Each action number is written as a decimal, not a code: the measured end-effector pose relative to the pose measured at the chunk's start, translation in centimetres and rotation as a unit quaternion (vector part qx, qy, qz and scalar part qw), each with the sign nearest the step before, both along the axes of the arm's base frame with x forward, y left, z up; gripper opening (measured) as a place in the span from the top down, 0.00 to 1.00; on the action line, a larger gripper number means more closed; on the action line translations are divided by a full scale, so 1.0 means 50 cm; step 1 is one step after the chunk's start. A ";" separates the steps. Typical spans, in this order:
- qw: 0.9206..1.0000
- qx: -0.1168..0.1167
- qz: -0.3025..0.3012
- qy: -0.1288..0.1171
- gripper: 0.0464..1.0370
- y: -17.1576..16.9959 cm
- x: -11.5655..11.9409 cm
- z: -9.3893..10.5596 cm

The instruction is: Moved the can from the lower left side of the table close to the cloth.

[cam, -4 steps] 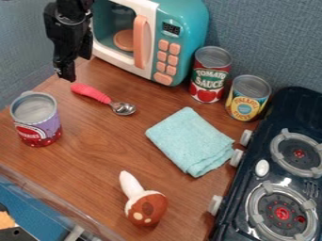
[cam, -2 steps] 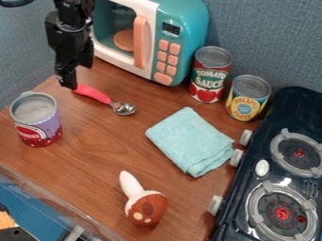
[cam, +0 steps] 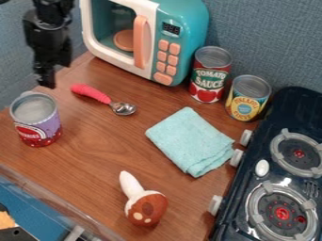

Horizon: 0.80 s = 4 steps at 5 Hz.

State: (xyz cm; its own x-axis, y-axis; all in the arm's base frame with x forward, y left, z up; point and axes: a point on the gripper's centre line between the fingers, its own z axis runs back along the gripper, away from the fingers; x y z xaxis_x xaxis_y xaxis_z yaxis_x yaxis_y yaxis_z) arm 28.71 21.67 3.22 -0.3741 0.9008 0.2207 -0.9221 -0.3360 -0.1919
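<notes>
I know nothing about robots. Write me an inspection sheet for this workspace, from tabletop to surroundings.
Surface: brown wood-look tabletop.
Job's things: purple-and-red can upright at view's left; folded teal cloth right of centre, apart from it.
Clutter: pink-handled spoon, mushroom toy, upright red can, upright yellow can.
Gripper: black gripper at upper left.
Cables: nothing seen for certain.
Surroundings: toy microwave, toy stove, blue-grey wall.

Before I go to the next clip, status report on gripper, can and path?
Gripper above and behind the can, not holding it. Purple-and-red can upright at left, away from cloth. Nothing standing between can and cloth.
</notes>
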 end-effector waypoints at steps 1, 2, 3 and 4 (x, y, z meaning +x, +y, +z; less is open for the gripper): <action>1.000 0.001 0.006 0.012 0.04 0.050 -0.047 -0.005; 1.000 -0.017 -0.011 0.015 0.04 0.080 -0.082 -0.009; 0.999 -0.030 -0.026 0.031 0.04 0.074 -0.114 -0.032; 0.995 -0.058 -0.065 0.043 0.04 0.047 -0.131 -0.052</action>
State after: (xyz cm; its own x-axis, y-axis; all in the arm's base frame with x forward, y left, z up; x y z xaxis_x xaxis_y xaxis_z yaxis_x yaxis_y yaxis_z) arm 22.14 24.04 0.63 -0.2377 0.9614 0.1387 -0.9704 -0.2289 -0.0766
